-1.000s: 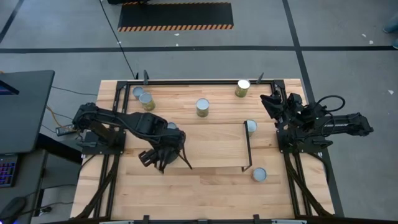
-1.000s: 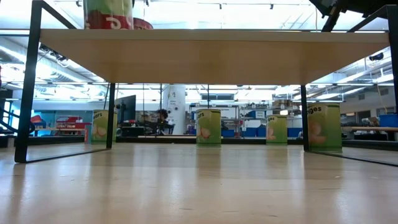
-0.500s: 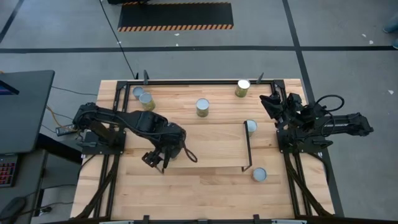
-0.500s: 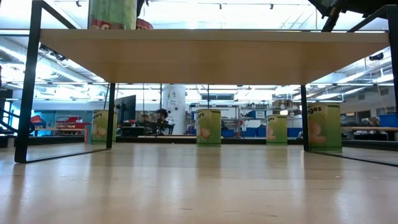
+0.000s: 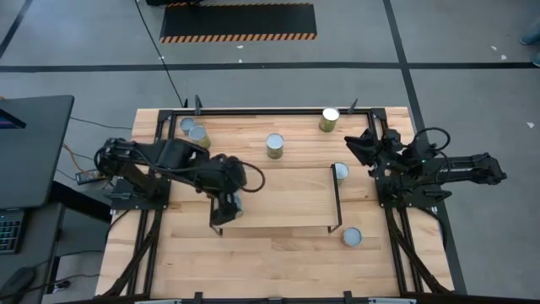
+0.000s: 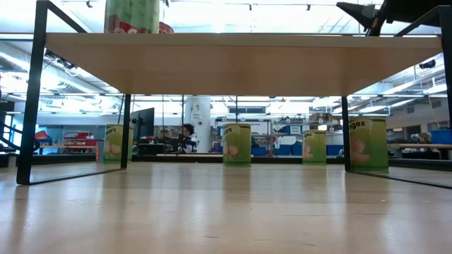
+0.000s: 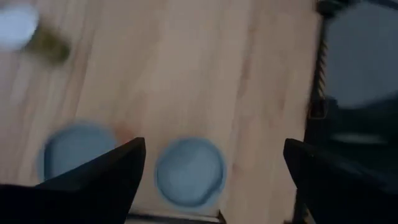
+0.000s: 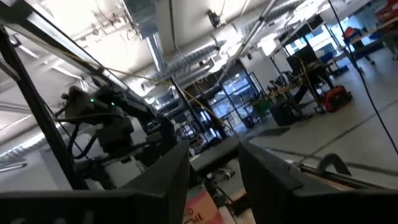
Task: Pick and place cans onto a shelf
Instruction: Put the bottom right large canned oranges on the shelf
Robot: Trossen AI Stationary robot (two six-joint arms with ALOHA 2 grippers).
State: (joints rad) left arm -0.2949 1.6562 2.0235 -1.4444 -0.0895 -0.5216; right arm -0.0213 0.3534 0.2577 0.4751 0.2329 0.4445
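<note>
The left gripper [image 5: 226, 205], fingers spread, hovers over two cans [image 7: 189, 172] standing on the shelf [image 5: 287, 203] at its left end. Placement looks done; next likely fetching a table can [image 5: 275, 145]. The right gripper [image 5: 364, 145] waits, fingers parted.

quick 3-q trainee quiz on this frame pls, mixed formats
1. True or false: a can stands on top of the shelf.
2. The left hand hangs over: A) one end of the shelf B) the bare table C) the floor.
3. Fill in: the right hand sits near the table's ____ edge.
Key: 1 true; 2 A; 3 right.
</note>
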